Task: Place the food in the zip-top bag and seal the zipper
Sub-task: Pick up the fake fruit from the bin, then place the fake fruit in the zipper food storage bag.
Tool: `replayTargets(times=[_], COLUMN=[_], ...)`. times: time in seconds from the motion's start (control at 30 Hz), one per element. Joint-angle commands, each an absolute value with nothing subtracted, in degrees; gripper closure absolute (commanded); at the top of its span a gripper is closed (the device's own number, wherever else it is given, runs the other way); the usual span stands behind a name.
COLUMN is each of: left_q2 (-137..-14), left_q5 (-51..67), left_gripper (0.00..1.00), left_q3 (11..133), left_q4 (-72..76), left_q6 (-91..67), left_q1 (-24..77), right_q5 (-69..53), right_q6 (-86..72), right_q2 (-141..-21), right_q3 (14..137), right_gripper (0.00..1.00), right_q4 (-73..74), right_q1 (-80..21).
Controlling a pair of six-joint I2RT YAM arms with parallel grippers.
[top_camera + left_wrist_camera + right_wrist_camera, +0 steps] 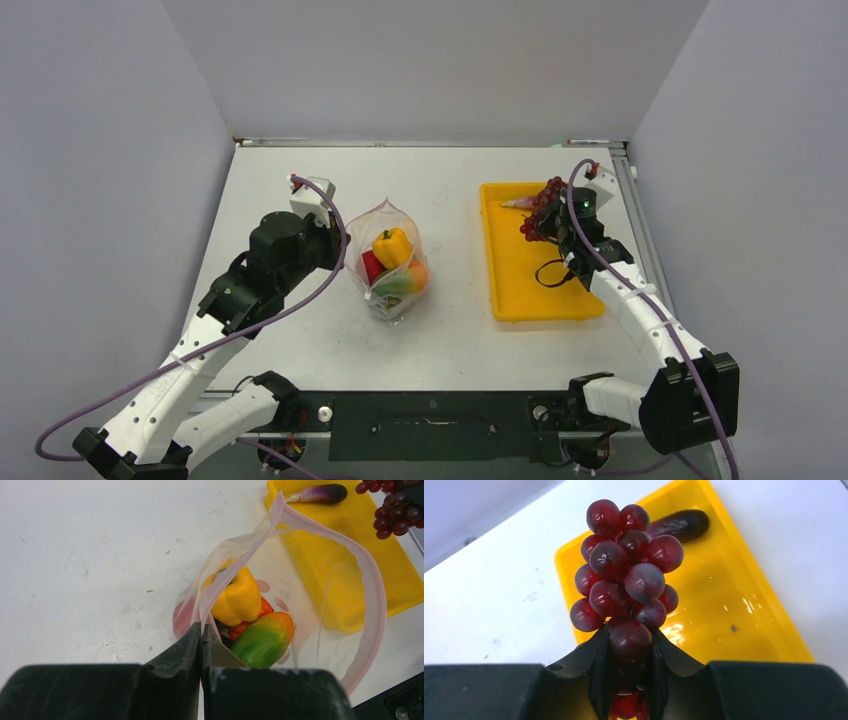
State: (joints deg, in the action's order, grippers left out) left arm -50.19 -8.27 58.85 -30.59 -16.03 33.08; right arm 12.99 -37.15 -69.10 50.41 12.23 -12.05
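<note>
While your left hand (201,630) pinches the left edge of the zip-top bag (325,605), its fingers pressed together on the plastic, the bag stands at the middle of the top view on the white table (450,340) with its mouth gaping wide. The pinkish-red zipper (372,605) runs as an open loop around that mouth, unsealed. Inside the bag you can see a yellow-orange bell pepper (235,597) on top, a red piece (250,622) under it and a green-and-orange piece (262,640) leaning beside them. To the right of the bag, apart from it, lies the yellow tray (530,280). Your right hand (630,645) is at the upper right of the top view, over the tray's far end, with its fingers closed around the lower grapes of the dark red grape bunch (629,575); the rest of the cluster sticks out past the fingertips. The dark purple eggplant (320,493) lies in the tray's far end, just beside the grapes.
</note>
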Motion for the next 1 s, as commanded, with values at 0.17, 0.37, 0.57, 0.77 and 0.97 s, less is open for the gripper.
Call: replayTargets(times=[0.17,0.37,0.57,0.77,0.97], left_q2=[-49.83,-49.75,-49.48,-49.57,-49.57], left_q5=[-7.78,-7.74,-7.91,-7.97,-8.03], left_gripper=[1.00,1.00,1.00,1.00,1.00], left_q3=[59.17,59.20,59.16,59.21,59.22], left_q4=[-28.21,-28.20,-28.19,-28.17,-28.21], left_q6=[-15.82,-15.82,-15.82,-15.76,-15.78], left_q1=[32.60,32.57,32.56,32.60,32.53], right_q5=[4.73,-6.15,-11.66,-15.10,-18.73], right_q6=[-29.72,-27.13,-22.92,-19.12,-16.53], right_q2=[-62.47,-61.29,-59.83,-58.30,-58.24], right_q3=[56.33,57.66,60.57,63.59,66.55], right_gripper=[0.95,0.95,0.95,0.95,0.95], right_q4=[4.69,-0.31,-3.08,-3.91,-3.67], right_q1=[-18.20,-20.19,-25.01,-30.89,-36.08])
